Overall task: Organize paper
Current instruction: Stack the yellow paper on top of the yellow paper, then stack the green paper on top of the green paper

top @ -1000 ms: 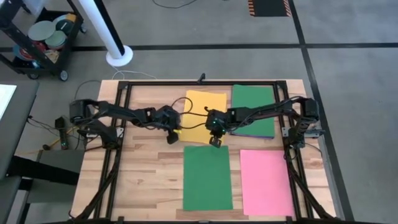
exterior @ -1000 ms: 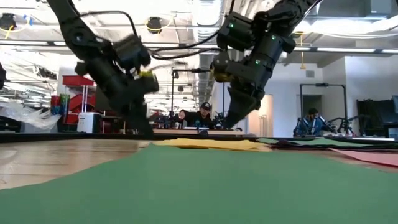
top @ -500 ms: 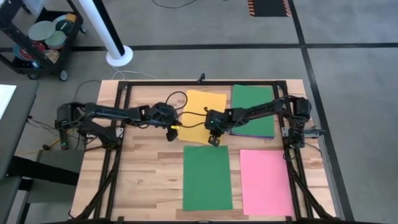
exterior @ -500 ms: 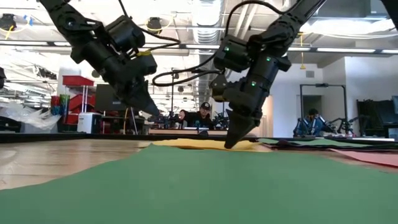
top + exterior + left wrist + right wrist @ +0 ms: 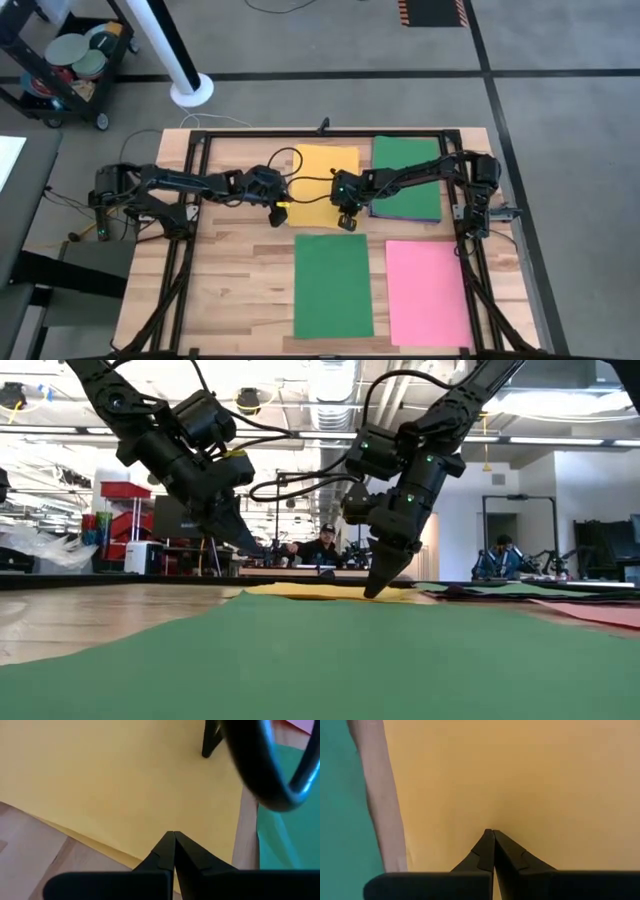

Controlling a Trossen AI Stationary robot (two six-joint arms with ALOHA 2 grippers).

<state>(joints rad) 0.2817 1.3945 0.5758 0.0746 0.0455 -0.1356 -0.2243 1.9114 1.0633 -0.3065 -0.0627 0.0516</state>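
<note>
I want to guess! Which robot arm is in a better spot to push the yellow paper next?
Probably the right. The right gripper, shut, has its tip down on the yellow paper, while the left gripper, also shut, hangs above the sheet's edge.

yellow paper point(image 5: 322, 183): matt, smooth | table point(image 5: 235, 290): pale wood planks, grained

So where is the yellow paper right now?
In the high view the yellow paper lies at the table's far middle, left of the green-topped stack and beyond the green sheet, with the left gripper and right gripper at its near corners.
</note>
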